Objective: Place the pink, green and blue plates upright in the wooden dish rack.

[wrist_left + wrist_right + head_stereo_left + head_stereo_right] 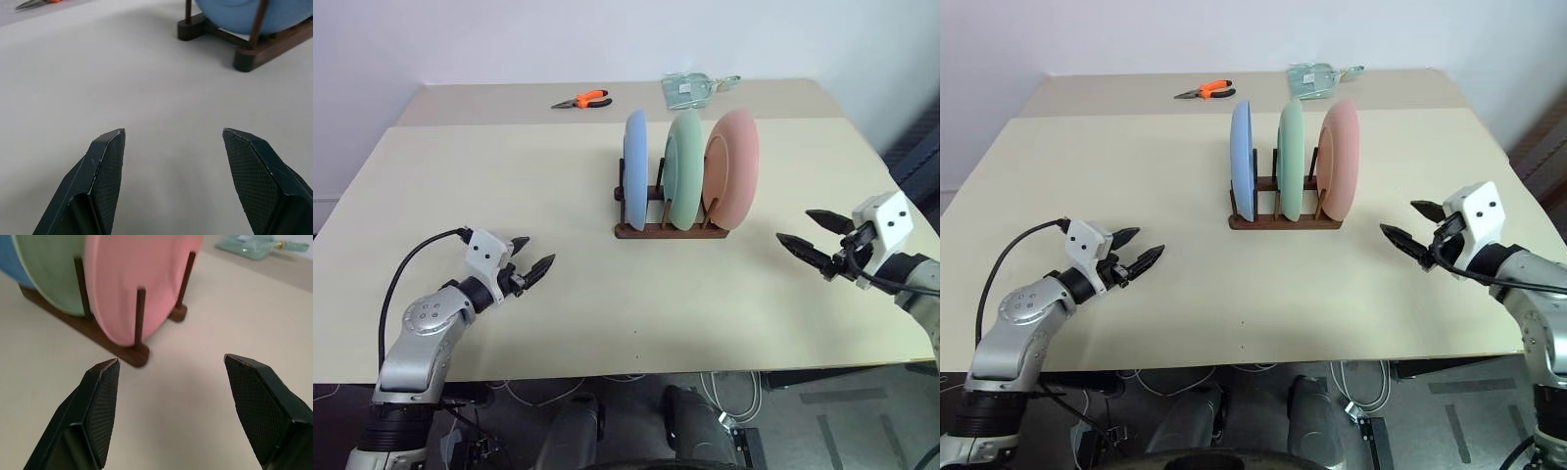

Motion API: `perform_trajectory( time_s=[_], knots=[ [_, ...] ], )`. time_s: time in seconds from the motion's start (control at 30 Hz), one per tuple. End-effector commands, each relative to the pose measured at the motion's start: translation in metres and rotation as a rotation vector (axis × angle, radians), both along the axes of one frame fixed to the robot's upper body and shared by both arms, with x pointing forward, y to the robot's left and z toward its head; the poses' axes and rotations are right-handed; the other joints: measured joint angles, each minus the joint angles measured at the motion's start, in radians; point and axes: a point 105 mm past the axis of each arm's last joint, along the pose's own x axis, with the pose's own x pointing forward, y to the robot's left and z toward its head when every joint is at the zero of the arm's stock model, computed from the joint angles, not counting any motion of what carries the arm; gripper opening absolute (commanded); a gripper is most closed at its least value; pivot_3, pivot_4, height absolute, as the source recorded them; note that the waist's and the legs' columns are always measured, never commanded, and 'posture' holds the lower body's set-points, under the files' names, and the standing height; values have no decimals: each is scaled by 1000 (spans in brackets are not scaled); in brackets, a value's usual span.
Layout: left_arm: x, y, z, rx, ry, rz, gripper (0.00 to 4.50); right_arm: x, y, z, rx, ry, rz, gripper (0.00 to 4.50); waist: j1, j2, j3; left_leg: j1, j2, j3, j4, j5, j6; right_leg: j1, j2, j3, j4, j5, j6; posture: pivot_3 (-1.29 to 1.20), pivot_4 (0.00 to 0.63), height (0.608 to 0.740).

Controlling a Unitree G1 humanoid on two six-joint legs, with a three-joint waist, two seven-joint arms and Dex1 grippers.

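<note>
While both empty, left gripper [530, 257], right gripper [811, 235] part open.

Looks like lab/workshop: bare counter [509, 196], orange pliers [584, 100], loose cables [734, 387] on floor, plain white walls.

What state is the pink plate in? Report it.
Upright: the pink plate stands on edge between pegs of the wooden dish rack.

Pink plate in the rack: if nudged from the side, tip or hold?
Pink plate probably holds: it stands between pegs of the wooden dish rack. Much taller than the pegs, so it may rock. Looks rigid and matte, likely not slippery.
</note>
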Motion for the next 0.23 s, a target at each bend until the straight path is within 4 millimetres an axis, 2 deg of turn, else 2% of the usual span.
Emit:
perform_trajectory(
  time_s=[0.03,0.23],
  knots=[
    [-6,-6,5,-2,-30,-20,3259,5,-2,-13,-23,-18,-11,3454,1,0,0,0,0,0,0,0,0,0,0,0,0,0,0,0,150,740],
    [-9,-13,-6,-17,-15,-30,3259,17,4,-17,-35,-44,6,3454,9,0,1,-1,-1,0,0,0,0,-1,-1,0,0,2,-3,0,150,740]
  ],
)
